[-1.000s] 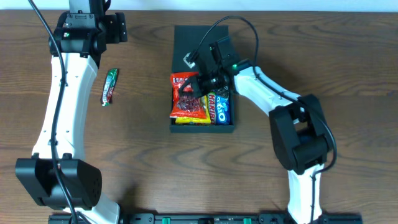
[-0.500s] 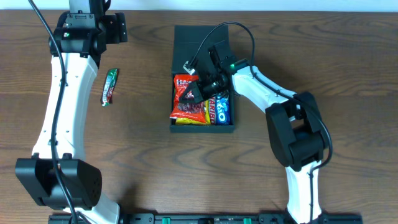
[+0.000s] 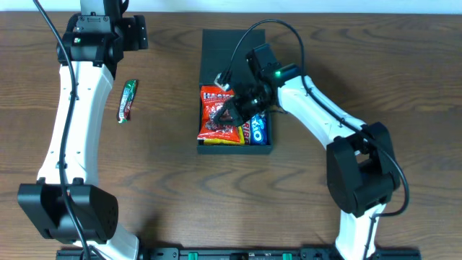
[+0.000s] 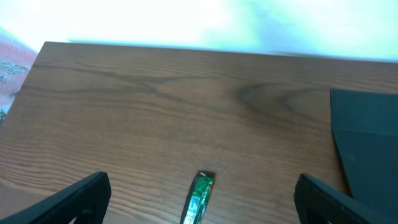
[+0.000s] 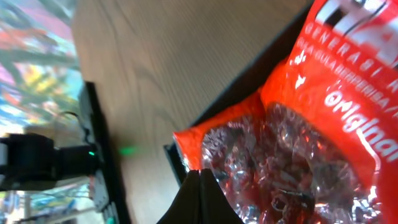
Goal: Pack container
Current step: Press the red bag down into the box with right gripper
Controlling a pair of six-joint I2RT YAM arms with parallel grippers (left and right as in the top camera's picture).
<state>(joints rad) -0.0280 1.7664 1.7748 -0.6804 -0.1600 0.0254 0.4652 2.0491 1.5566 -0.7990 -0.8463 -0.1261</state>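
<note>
The container sits mid-bench toward the far edge, lid open flat. Inside lie a red packet and a blue packet. The right end effector hangs over the red packet, fingertips pressed together; they seem to hold nothing, though the wrist view is tight. The left end effector is spread wide near the far left corner, above a green packet on the bench.
</note>
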